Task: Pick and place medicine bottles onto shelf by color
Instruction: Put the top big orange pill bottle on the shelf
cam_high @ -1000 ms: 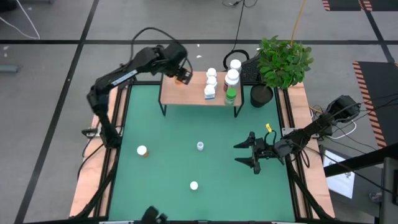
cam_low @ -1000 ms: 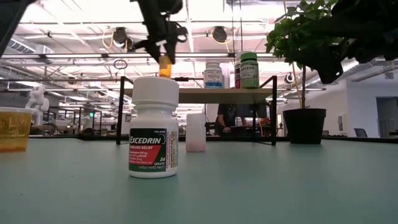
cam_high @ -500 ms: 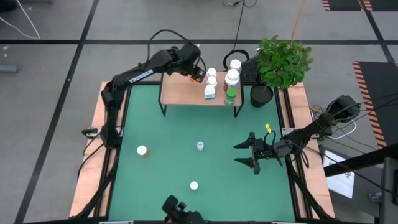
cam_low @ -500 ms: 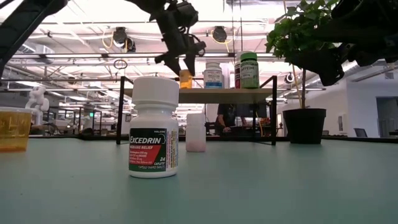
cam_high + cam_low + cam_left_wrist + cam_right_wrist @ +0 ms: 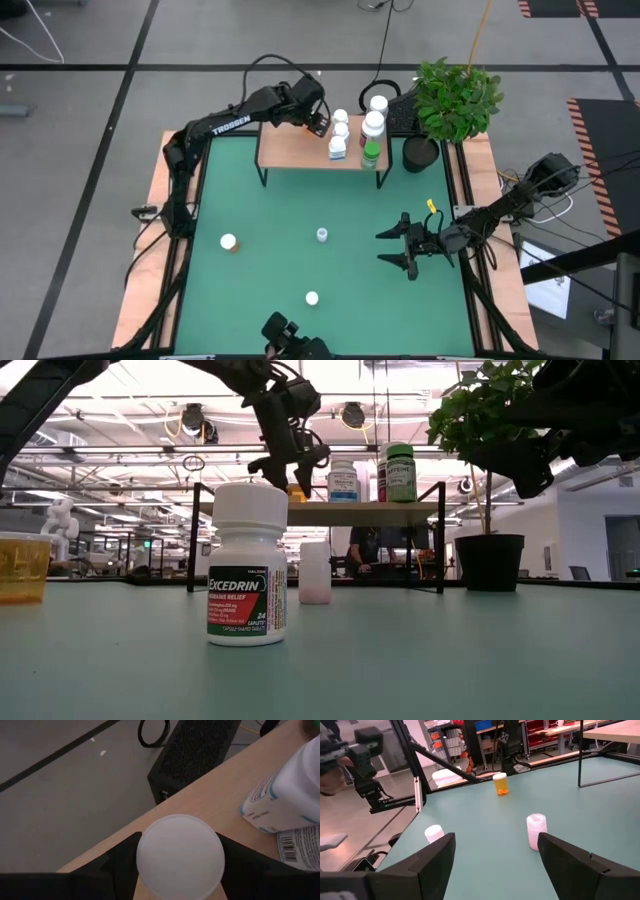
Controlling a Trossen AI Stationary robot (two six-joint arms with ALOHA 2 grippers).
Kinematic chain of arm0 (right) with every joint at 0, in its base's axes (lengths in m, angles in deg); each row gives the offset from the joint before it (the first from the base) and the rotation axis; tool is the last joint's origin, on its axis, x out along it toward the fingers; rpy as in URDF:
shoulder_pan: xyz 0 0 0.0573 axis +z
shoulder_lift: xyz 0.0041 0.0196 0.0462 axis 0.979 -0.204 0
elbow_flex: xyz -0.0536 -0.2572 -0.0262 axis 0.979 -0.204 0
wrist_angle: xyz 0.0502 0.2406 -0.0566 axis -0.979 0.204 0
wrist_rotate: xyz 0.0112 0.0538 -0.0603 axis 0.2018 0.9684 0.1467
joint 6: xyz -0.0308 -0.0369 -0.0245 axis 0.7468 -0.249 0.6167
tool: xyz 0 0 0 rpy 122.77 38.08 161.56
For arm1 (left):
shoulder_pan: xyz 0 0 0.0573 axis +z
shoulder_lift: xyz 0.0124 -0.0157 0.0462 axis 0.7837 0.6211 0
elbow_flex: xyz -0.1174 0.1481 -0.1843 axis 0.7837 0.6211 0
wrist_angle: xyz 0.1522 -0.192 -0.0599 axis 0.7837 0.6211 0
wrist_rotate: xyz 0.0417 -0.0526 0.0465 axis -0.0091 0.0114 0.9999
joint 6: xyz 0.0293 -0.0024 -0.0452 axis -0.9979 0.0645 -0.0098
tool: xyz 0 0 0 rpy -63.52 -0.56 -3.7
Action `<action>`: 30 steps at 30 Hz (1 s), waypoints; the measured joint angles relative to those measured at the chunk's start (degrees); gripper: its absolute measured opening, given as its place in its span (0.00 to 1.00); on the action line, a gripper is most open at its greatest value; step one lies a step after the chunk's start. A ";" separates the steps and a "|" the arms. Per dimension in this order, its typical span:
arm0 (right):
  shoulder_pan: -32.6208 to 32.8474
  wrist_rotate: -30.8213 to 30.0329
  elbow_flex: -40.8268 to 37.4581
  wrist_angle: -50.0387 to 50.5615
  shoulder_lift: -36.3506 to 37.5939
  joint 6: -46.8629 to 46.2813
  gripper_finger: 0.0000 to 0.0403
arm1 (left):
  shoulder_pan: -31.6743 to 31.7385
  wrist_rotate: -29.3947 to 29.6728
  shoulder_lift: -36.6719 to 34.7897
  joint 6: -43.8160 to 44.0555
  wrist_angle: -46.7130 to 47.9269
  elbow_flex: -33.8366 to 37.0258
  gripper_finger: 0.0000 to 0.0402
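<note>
My left gripper (image 5: 318,122) is at the shelf (image 5: 300,152), shut on an orange medicine bottle (image 5: 296,491) with a white cap (image 5: 180,855). It is just left of several white and green bottles (image 5: 340,135) that stand on the board. On the green table an orange bottle (image 5: 228,242), a pale pink one (image 5: 322,235) and a white Excedrin bottle (image 5: 247,565) stand on their bases. My right gripper (image 5: 410,246) hangs open over the table's right part, holding nothing. My left gripper has the orange bottle's white cap (image 5: 145,851) pinched between its two fingers, one on either side of the rim. The fingers slant down from above and from the table's left. The bottle stays upright, and its base seems to rest on the shelf board (image 5: 345,512).
A potted plant (image 5: 455,100) in a black pot (image 5: 422,152) stands off the shelf's right end. A black box (image 5: 197,755) sits behind the shelf. Open green table lies between the loose bottles and the shelf's black legs (image 5: 195,540).
My left gripper has carried the orange bottle toward the table's right along the shelf and down. The bottle was above the board's left part. It now sits low at the board, close beside the standing bottles.
</note>
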 joint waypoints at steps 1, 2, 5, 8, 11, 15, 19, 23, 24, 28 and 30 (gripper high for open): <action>0.00 -0.01 0.01 0.02 0.00 -0.02 0.69 | 0.00 0.00 0.00 -0.16 -0.20 0.18 0.57; 0.00 0.01 -0.01 0.02 0.00 0.00 0.69 | 0.00 0.00 0.00 -0.41 -0.50 0.35 0.57; 0.00 0.01 -0.01 0.02 0.00 0.00 0.69 | -0.13 0.04 0.00 -0.89 -0.59 0.69 0.57; 0.02 0.01 -0.01 0.00 0.00 0.00 0.69 | -0.44 0.53 -0.21 -0.93 -0.60 0.71 0.57; 0.01 0.01 0.00 0.22 0.00 0.00 0.69 | -0.96 0.56 -1.13 -1.00 -0.40 0.71 0.57; 0.00 0.00 0.01 3.60 0.00 -1.80 0.69 | -2.55 1.19 -3.18 -2.51 -0.48 0.69 0.57; -0.02 -0.27 -0.01 4.15 -0.02 -3.19 0.69 | -4.32 3.41 -5.47 -4.15 -0.27 0.69 0.57; -0.02 -0.23 -0.01 0.72 0.00 -2.23 0.69 | -5.29 6.78 -6.37 -5.17 -0.63 0.66 0.57; -0.02 -0.19 -0.01 0.16 0.00 -1.98 0.69 | -5.27 7.18 -6.30 -5.17 -0.54 0.68 0.57; -0.01 -0.07 0.01 -0.63 0.00 -1.93 0.69 | -4.96 7.59 -4.61 -5.15 -0.80 0.68 0.57; 0.00 -0.05 0.00 -0.52 0.00 -2.36 0.69 | -4.85 7.60 -3.55 -5.13 -0.75 0.68 0.57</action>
